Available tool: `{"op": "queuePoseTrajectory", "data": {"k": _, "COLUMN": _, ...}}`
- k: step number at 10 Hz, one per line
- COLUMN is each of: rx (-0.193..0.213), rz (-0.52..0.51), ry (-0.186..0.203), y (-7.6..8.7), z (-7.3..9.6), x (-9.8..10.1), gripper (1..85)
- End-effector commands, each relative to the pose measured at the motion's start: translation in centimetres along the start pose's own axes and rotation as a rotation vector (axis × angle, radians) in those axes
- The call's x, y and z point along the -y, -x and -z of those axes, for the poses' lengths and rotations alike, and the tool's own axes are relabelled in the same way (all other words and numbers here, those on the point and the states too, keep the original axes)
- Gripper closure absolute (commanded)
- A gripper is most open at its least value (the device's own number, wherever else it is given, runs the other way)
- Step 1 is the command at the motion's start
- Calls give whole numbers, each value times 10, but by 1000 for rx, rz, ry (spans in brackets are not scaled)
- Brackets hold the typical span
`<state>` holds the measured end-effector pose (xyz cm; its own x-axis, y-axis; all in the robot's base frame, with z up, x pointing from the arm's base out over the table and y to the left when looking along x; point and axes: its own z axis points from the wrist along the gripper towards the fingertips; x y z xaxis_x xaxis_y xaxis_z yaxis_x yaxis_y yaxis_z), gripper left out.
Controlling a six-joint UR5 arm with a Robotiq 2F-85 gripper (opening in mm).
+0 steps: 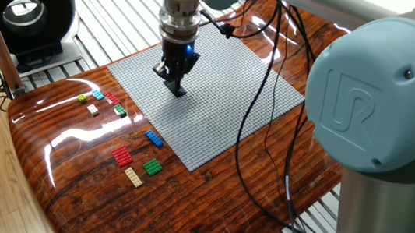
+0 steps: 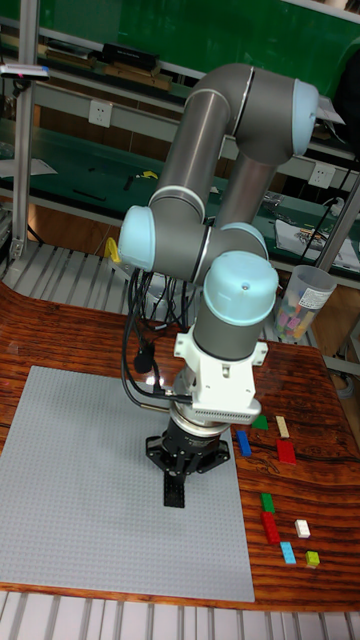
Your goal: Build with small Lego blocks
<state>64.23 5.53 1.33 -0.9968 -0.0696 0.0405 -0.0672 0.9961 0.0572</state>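
My gripper (image 1: 177, 91) points straight down, its tips at the surface of the grey baseplate (image 1: 225, 95), left of the plate's middle. In the tall fixed view the dark bar at the gripper's fingertips is a black studded Lego block on the baseplate. Small Lego blocks lie loose on the wooden table beside the plate: a blue one (image 1: 154, 138), a red one (image 1: 122, 156), a green one (image 1: 153, 167) and a tan one (image 1: 133, 176). Farther left is a cluster with a white one (image 1: 92, 108) and a light blue one (image 1: 98, 95).
Black cables (image 1: 256, 138) hang from the arm across the plate's right side and over the table edge. A round black device (image 1: 20, 5) stands at the back left. A clear cup of bricks (image 2: 300, 300) stands at the far right in the tall fixed view.
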Motion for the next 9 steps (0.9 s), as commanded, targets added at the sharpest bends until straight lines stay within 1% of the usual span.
{"op": "queuePoseTrajectory", "data": {"k": 1, "rx": -6, "rz": -7, "ry": -4, "y": 3, "z": 6, "x": 4, "gripper": 847}}
{"op": "queuePoseTrajectory", "data": {"k": 3, "rx": -4, "rz": 6, "ry": -15, "y": 6, "z": 5, "x": 14, "gripper": 847}}
{"op": "queuePoseTrajectory", "data": {"k": 4, "rx": -4, "rz": 6, "ry": -18, "y": 5, "z": 5, "x": 16, "gripper": 847}}
{"op": "queuePoseTrajectory", "data": {"k": 5, "rx": -4, "rz": 9, "ry": -16, "y": 3, "z": 5, "x": 18, "gripper": 847}}
{"op": "queuePoseTrajectory", "data": {"k": 6, "rx": 3, "rz": 13, "ry": -6, "y": 0, "z": 3, "x": 19, "gripper": 847}}
{"op": "queuePoseTrajectory", "data": {"k": 8, "rx": 6, "rz": 20, "ry": -20, "y": 1, "z": 3, "x": 23, "gripper": 847}}
{"op": "queuePoseTrajectory", "data": {"k": 9, "rx": 23, "rz": 65, "ry": -107, "y": 6, "z": 4, "x": 45, "gripper": 847}}
